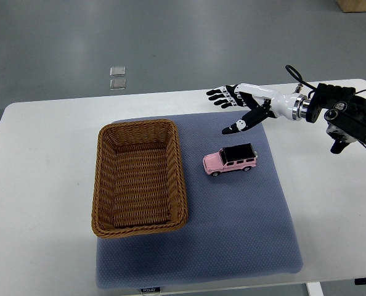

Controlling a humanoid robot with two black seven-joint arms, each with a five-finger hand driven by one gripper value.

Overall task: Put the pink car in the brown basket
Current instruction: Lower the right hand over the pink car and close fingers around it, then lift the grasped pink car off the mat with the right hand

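Blue mat (232, 246) spread on white surface (41, 185), carrying brown basket (103, 179). Pink car (230, 160) just right of basket, upright on wheels. Right hand (241, 105) beyond car, fingers (220, 95) splayed, holding nothing. Could roll away under a sideways nudge during approach.

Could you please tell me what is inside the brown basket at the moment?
Nothing shows inside the brown basket: only its woven floor and walls. The pink car sits outside it on the blue mat, beside its right wall. The open right hand holds nothing.
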